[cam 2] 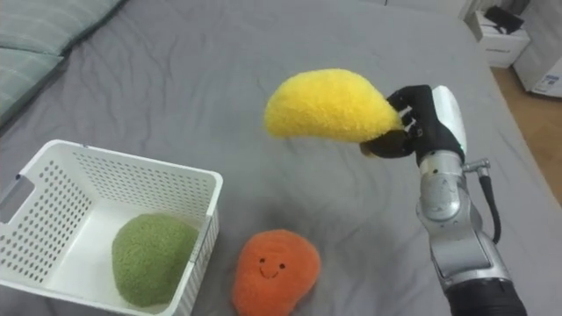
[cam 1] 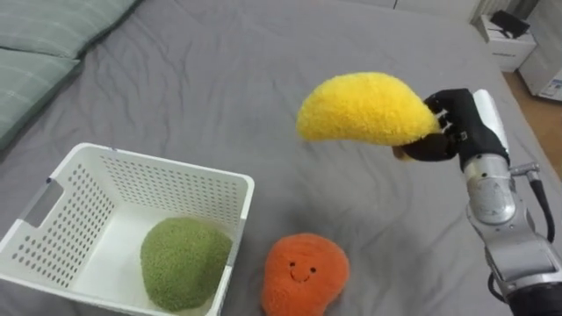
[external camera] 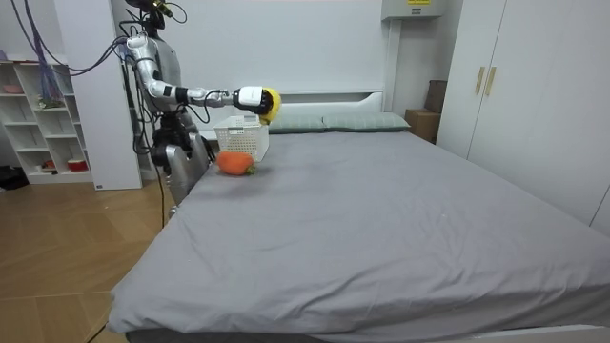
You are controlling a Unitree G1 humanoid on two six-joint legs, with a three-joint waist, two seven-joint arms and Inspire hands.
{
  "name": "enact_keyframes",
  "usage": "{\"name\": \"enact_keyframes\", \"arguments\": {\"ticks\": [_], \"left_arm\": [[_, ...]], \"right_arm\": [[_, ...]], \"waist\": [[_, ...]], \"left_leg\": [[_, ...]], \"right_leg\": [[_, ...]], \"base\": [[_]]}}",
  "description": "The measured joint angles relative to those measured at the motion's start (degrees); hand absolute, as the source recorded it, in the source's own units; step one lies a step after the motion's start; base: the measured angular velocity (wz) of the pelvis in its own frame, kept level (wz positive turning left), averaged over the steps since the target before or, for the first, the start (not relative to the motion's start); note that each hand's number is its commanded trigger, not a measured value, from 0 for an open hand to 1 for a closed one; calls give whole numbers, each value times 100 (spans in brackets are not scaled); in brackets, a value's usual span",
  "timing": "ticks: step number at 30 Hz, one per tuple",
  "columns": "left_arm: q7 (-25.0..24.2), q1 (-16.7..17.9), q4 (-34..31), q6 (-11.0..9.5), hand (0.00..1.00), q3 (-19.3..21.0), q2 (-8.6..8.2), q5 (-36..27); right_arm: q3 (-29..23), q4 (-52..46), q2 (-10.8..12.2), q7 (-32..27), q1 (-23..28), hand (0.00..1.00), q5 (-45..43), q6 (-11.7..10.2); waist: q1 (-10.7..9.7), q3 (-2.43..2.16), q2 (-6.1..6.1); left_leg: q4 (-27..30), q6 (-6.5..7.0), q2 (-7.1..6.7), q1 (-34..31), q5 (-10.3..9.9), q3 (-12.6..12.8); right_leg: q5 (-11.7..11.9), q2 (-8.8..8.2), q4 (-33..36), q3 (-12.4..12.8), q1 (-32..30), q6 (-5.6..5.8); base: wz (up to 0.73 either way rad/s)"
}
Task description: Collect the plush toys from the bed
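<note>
Across the grey bed [cam 1: 219,79], pale green pillows [cam 1: 44,53] lie in the upper left of the frame. A small white piece of furniture [cam 1: 509,39], perhaps a nightstand, stands on the wooden floor at the upper right corner. In the lower left sits a white perforated basket [cam 1: 167,165], open at the top, with a round green plush toy [cam 1: 183,262] resting on its floor against the near right wall. Just beside the basket's right wall, at the bottom centre, an orange plush toy [cam 1: 303,270] lies on the sheet, showing a small smiling face. Nothing stands between the basket and the yellow plush toy [cam 1: 364,110], which is lifted clear of the bed in the upper right part of the frame. It is a fuzzy, curved, crescent-like shape with its long body pointing toward the frame's left. The right hand [cam 1: 452,123], dark and coming in from the lower right, has its fingers curled round the toy's right end. In the room view the robot stands at the bedside on the room view's left, arm stretched over the mattress, with a white shelf [external camera: 43,114] behind it and a wardrobe [external camera: 519,86] at the right.
</note>
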Motion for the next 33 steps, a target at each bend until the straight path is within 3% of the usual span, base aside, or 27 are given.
{"name": "enact_keyframes", "arguments": {"ticks": [4,8,12,20,27,33], "left_arm": [[0,-15,-71,-5,0,-1,-17,9],[2,-25,-71,-5,0,2,-41,19],[9,-1,-75,-5,0,-5,-60,17],[21,-20,-58,-1,0,0,-62,163],[3,-44,-104,15,0,9,-116,867],[-5,-29,-103,24,0,7,-148,872]], "right_arm": [[1,-367,28,211,39,100,-37,17],[2,-1014,274,471,139,100,-67,6],[65,-1152,309,730,138,100,3,16],[240,-1500,531,1109,137,100,-442,148],[833,-1964,708,1414,138,100,-949,345],[1204,-1982,842,1656,137,100,-932,388]], "waist": [[-7,3,-8],[-86,28,17],[-4,62,50],[143,68,32],[511,66,-53],[700,79,-61]], "left_leg": [[-25,2,-4,10,0,17],[-89,3,-1,42,-2,-3],[-168,10,1,90,-7,-6],[-164,15,-4,99,-12,-24],[-164,17,-8,101,-13,-54],[-150,17,-15,106,-12,-151]], "right_leg": [[3,4,-9,14,14,7],[-3,26,-30,6,31,17],[-8,29,-30,5,62,24],[-12,-9,-23,-89,73,30],[-14,18,-32,-120,81,34],[-13,4,-40,-181,138,34]], "base": [[0],[0],[0],[0],[2],[7]]}}
